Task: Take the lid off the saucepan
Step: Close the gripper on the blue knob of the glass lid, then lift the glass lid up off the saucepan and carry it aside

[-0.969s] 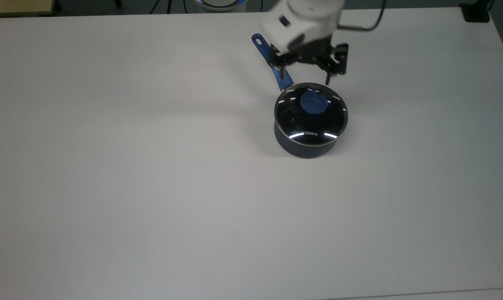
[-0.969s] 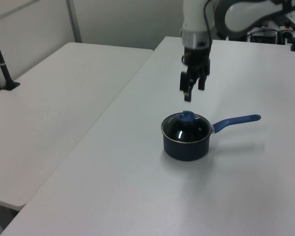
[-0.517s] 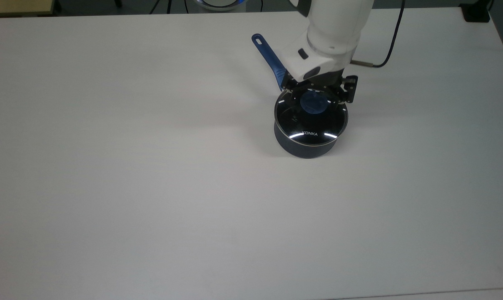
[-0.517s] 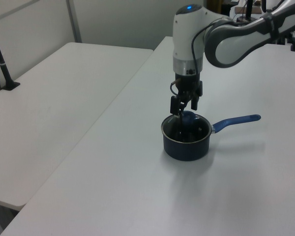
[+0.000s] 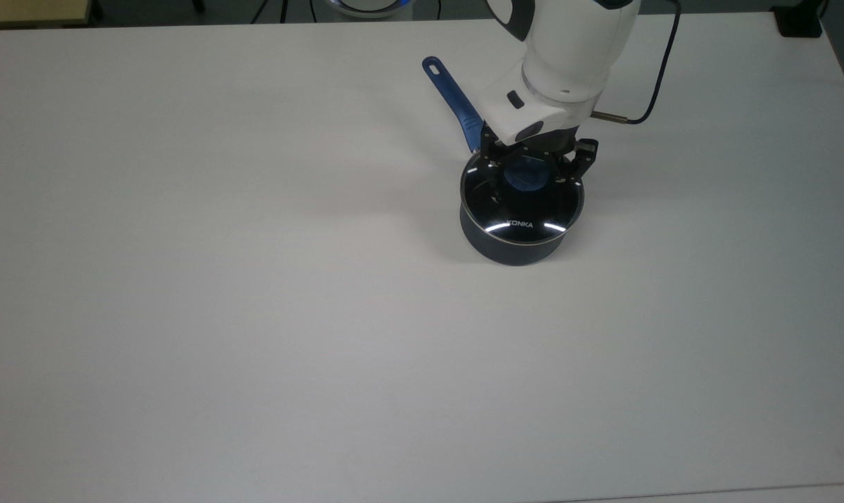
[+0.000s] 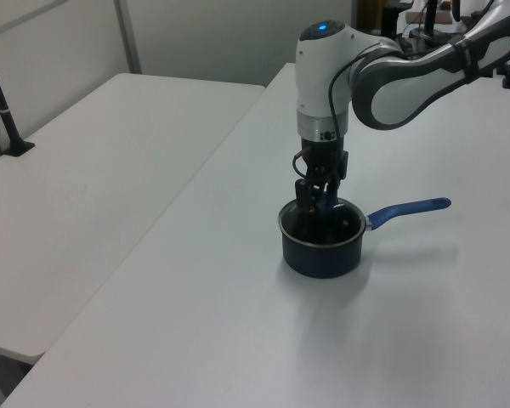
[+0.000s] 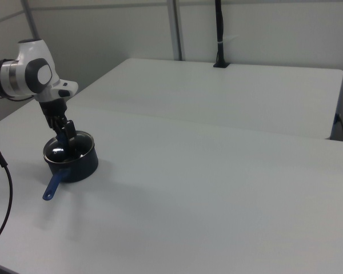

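The saucepan (image 5: 513,246) stands on the white table, dark blue-grey, with its long blue handle (image 5: 453,96) pointing toward the top view's upper left. The clear glass lid (image 5: 527,209) with white KONKA lettering rests on the pan. My gripper (image 5: 536,168) is lowered onto the lid and is closing, one black finger on each side of the blue knob (image 5: 526,177). In the left view the gripper (image 6: 316,206) reaches down onto the saucepan (image 6: 321,251), whose handle (image 6: 408,209) points right. In the right view the gripper (image 7: 68,140) sits over the saucepan (image 7: 74,162).
The white table (image 5: 254,314) spreads wide around the pan. A black cable (image 5: 656,84) trails from the arm toward the top view's upper right. A second table (image 6: 93,170) adjoins on the left view's left, with a black post (image 6: 2,102) clamped on it.
The gripper has come down from above and behind the pan onto the lid, and its fingers now straddle the blue knob. Pan and lid have not moved.
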{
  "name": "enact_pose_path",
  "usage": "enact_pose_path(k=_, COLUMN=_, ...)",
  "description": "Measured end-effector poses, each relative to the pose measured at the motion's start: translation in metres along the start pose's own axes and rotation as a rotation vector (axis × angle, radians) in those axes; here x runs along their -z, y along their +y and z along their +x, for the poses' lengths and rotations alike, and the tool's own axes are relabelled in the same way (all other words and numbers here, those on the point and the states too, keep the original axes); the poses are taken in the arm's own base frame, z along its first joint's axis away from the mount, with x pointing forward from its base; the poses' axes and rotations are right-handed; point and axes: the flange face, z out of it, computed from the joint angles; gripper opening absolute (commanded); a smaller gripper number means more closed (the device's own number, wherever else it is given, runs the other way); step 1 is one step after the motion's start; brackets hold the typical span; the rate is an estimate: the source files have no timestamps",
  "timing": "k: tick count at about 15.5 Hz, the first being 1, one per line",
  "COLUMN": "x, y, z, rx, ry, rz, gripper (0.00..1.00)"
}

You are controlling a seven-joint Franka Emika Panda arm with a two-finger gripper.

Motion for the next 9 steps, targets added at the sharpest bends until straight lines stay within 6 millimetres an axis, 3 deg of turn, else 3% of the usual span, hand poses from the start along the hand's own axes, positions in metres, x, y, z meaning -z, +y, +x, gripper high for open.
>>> enact_pose_path(k=3, x=0.003, y=0.0, z=0.002, rx=-0.002, ry=0.005, rz=0.003, gripper=0.52)
enact_pose_path(k=6, x=0.02, y=0.006, z=0.007, rx=-0.001, ry=0.028, rz=0.016, gripper=0.52)
enact_pose_path(k=9, x=0.052, y=0.044, z=0.013, rx=0.096, ry=0.001, rz=-0.015, gripper=0.52)
